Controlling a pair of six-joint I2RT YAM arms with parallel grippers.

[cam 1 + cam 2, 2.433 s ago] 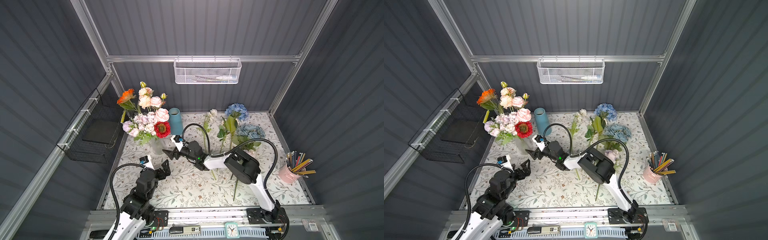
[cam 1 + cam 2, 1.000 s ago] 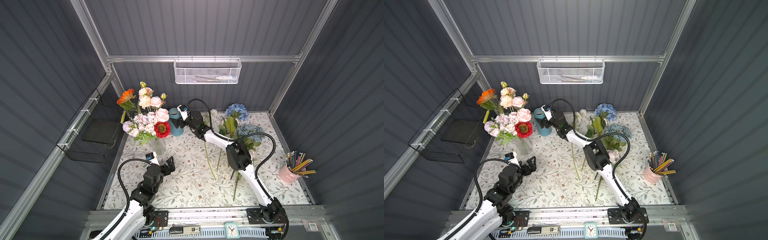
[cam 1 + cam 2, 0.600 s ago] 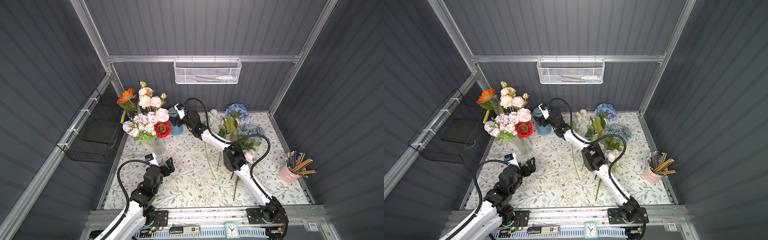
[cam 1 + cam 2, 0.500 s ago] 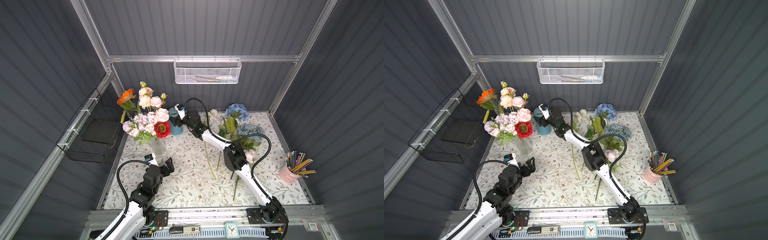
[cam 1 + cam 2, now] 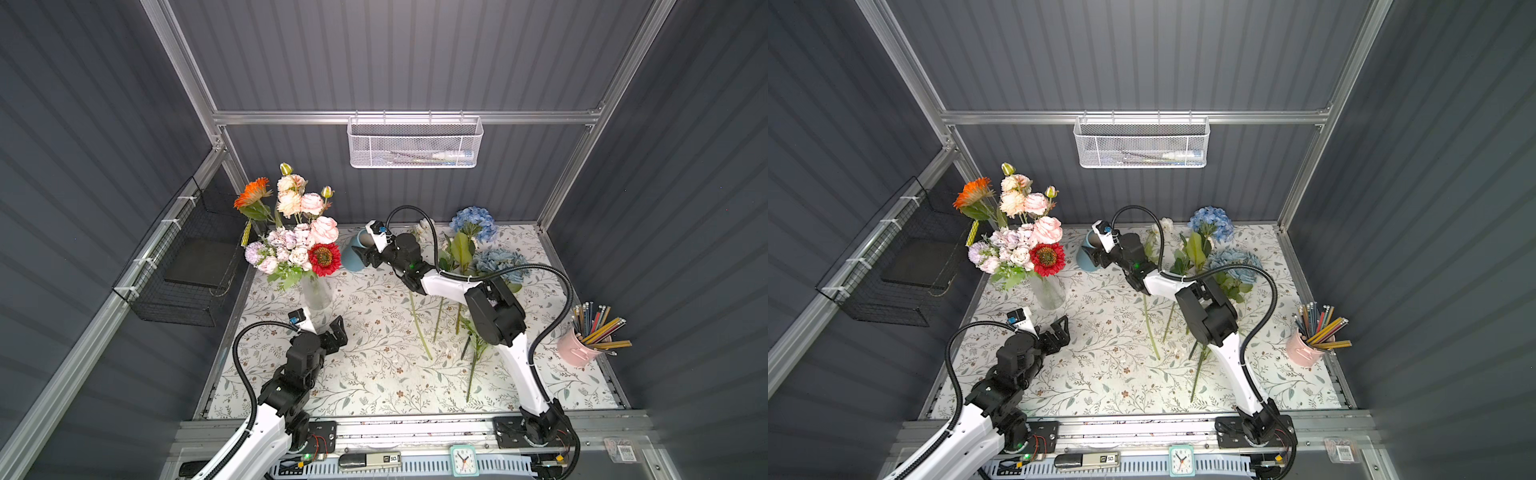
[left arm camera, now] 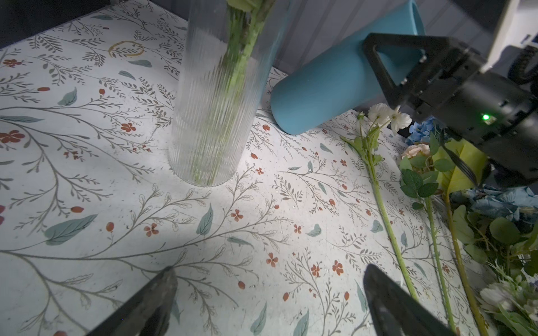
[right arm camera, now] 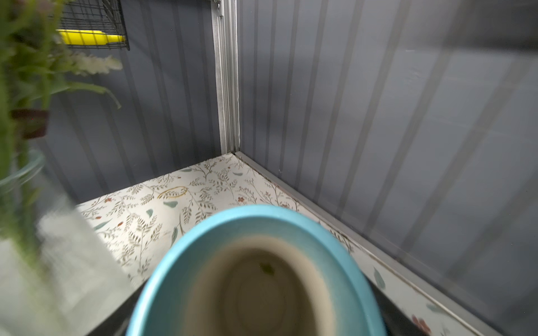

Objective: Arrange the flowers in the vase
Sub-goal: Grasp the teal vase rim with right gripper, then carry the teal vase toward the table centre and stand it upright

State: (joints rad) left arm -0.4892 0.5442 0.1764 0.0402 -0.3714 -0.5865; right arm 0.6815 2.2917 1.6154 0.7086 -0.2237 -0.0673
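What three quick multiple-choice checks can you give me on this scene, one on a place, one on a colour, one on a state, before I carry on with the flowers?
1. Where do the loose flowers lie?
A. on the table, right of the blue vase
B. at the table's front left corner
C. inside the blue vase

2. What colour is the pencil cup?
A. green
B. white
C. pink

3. How does the blue vase stand?
A. upright and free
B. tilted, held by the right gripper
C. upside down

Answers:
1 A: in both top views the stems and heads lie on the mat to the right of the vase.
2 C: the cup at the table's right edge is pink.
3 B: the left wrist view shows it leaning, with only its base edge on the table and a gripper finger across it.
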